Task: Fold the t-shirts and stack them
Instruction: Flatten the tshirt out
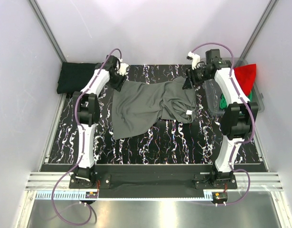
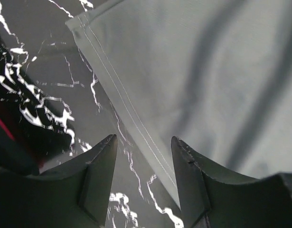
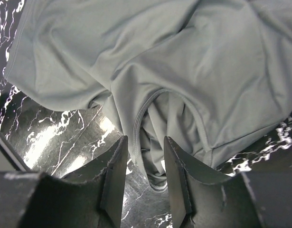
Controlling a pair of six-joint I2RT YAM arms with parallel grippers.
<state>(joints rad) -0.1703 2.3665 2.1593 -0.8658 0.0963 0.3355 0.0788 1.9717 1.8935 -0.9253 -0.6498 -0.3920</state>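
Lying rumpled, the dark grey t-shirt (image 1: 146, 107) covers the middle of the black marbled table (image 1: 183, 142), smoother on its left half and bunched on its right. My left gripper (image 2: 143, 142) hangs over the stitched hem (image 2: 122, 104) at the far left corner, jaws parted with nothing clamped. My right gripper (image 3: 145, 142) hovers above the collar (image 3: 141, 114), jaws likewise apart and empty. Farther out, a folded black t-shirt (image 1: 77, 78) sits at the far left. A red t-shirt (image 1: 245, 76) and a green t-shirt (image 1: 225, 101) lie in the clear bin (image 1: 210, 95) on the right.
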